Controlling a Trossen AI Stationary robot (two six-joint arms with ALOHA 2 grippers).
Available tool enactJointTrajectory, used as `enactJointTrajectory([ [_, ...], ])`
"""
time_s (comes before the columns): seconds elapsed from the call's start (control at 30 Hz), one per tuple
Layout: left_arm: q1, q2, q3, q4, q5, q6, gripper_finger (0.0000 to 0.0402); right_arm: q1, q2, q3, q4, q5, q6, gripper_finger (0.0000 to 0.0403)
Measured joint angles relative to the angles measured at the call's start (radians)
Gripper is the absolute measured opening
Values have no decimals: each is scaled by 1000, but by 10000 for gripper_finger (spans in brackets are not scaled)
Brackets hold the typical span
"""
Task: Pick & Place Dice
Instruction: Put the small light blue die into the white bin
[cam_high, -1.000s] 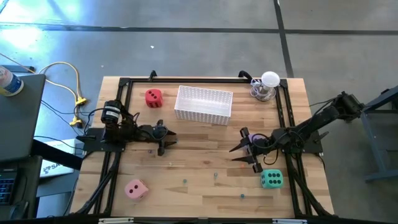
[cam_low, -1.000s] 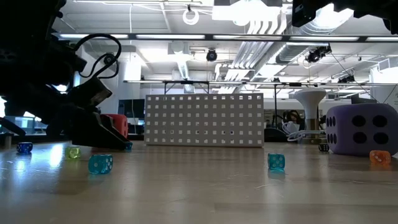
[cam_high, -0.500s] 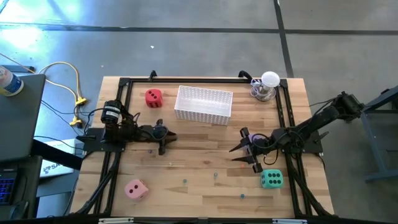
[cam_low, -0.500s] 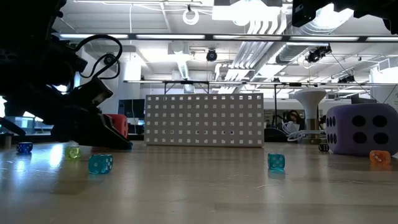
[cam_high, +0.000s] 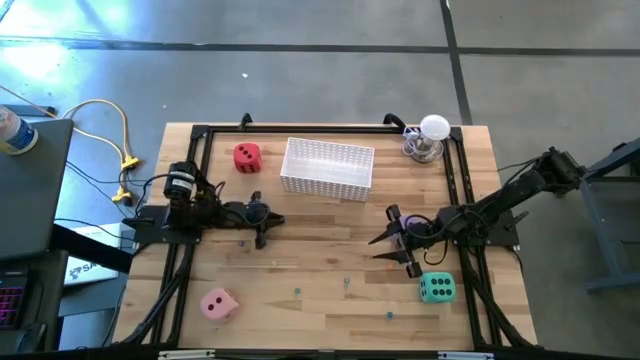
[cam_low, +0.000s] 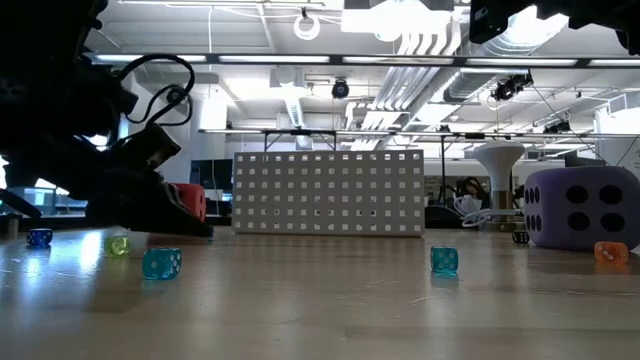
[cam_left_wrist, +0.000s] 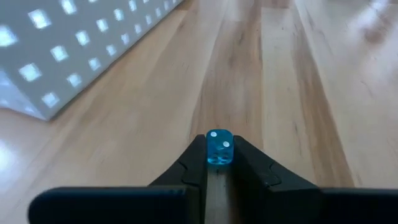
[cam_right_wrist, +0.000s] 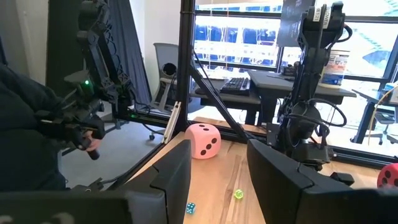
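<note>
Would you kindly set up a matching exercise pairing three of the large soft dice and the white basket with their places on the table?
Things:
1. red soft die
2. pink soft die
3. green soft die
4. white perforated basket

Places, seen from above:
A. near edge, left arm's side
B. far side, middle
C. beside the right gripper
D. far side, just left of the basket

Pairs: 1-D, 2-A, 3-C, 4-B

Big dice are showing red (cam_high: 247, 156), pink (cam_high: 218, 304), green (cam_high: 436, 289) and purple (cam_low: 583, 207) — all with dark pips. Basket (cam_high: 328, 167) is reading white, perforated in a square grid. Small clear-blue die (cam_left_wrist: 218, 147) — white pips. Table (cam_high: 320, 262): light wood grain.
</note>
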Motion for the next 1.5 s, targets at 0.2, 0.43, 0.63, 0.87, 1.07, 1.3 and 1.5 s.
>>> enactJointTrajectory([
  [0.2,1,-69,2,37,5,-9,43,0,0,0,-7,20,-2,149],
  [0.43,1,-239,5,55,13,53,43,0,0,0,-18,56,24,149],
  [0.63,54,-386,22,2,-1,-21,43,0,0,0,-18,56,24,149],
  [0.87,144,-483,171,-287,113,-119,42,0,0,0,-17,56,24,149],
  [1.07,201,-551,382,-714,127,-37,42,0,0,0,-19,56,24,149],
  [1.3,214,-626,591,-1085,46,35,42,0,0,0,-37,56,24,149],
  [1.5,251,-643,647,-1303,-114,57,59,0,0,0,-36,56,26,149],
])
